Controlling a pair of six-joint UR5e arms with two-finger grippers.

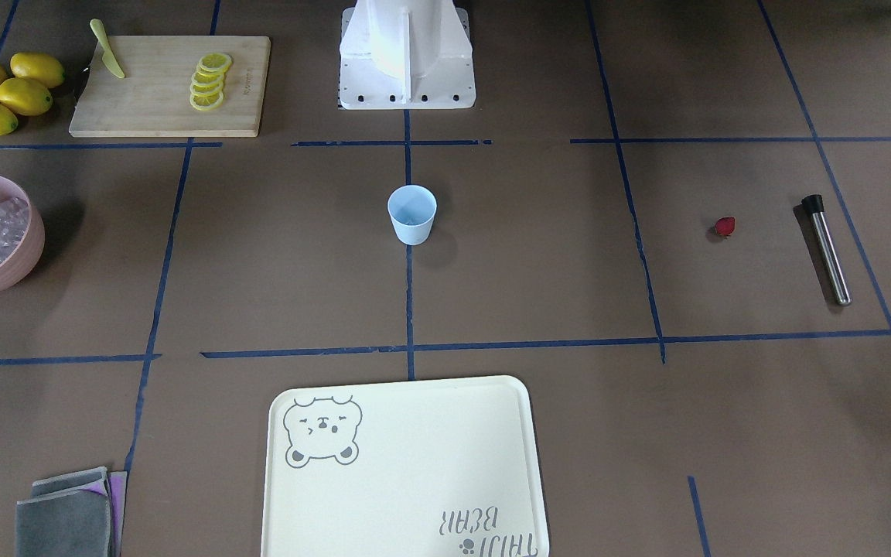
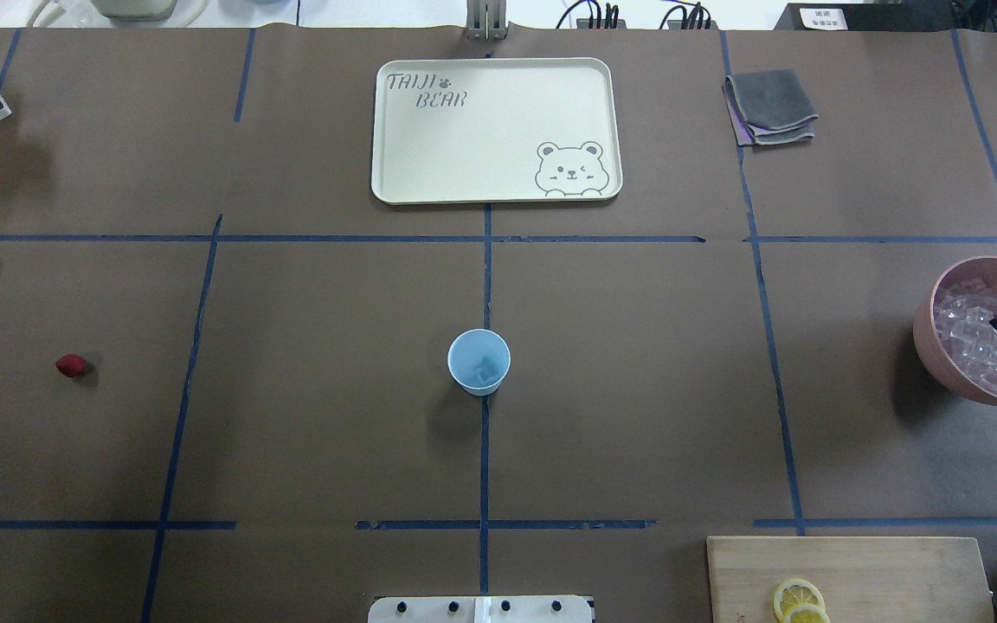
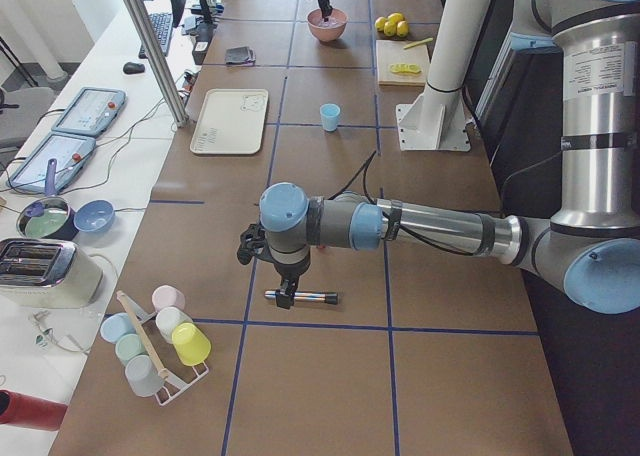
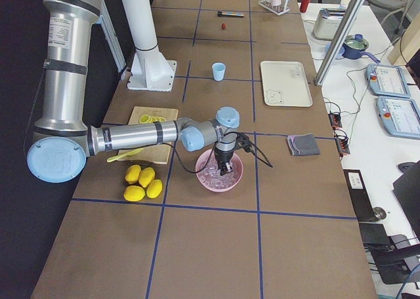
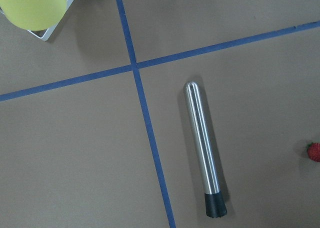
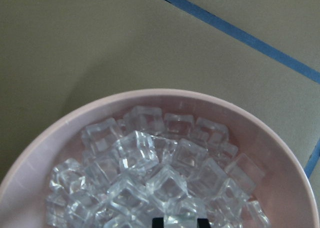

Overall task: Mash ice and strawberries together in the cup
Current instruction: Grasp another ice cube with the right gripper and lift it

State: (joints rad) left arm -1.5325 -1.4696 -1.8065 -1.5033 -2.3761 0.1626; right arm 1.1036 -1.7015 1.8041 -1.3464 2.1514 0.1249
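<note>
Two arms work at opposite ends of the table. The right gripper [image 6: 180,223] reaches down into a pink bowl [image 2: 927,333] heaped with ice [image 6: 145,173]. In the right wrist view its two dark fingertips stand on either side of one cube at the top of the heap. I cannot tell whether they press on it or only flank it.

The left gripper [image 3: 287,298] shows only in the left side view. It hangs well above a steel rod [image 5: 202,153] with a black end, which lies flat on the table. From there I cannot tell whether that gripper is spread or closed.

The strawberry [image 1: 725,226] lies on the bare table near the rod, apart from it and well away from the cup [image 2: 479,362]. The cup stands upright on the centre tape line, in the middle of the table, with neither gripper near it. A faint pale blocky shape shows at its bottom, but whether that is a cube is unclear.

Across the table from the robot's base sits a cream tray [image 2: 481,147] printed with a bear, and folded grey cloths [image 2: 771,108] lie beside it. A wooden board [image 1: 159,108] near the bowl carries a row of lemon slices [image 1: 209,81] and a yellow-green knife [image 1: 107,50]. Four whole lemons [image 1: 16,91] lie just beside the board.
</note>
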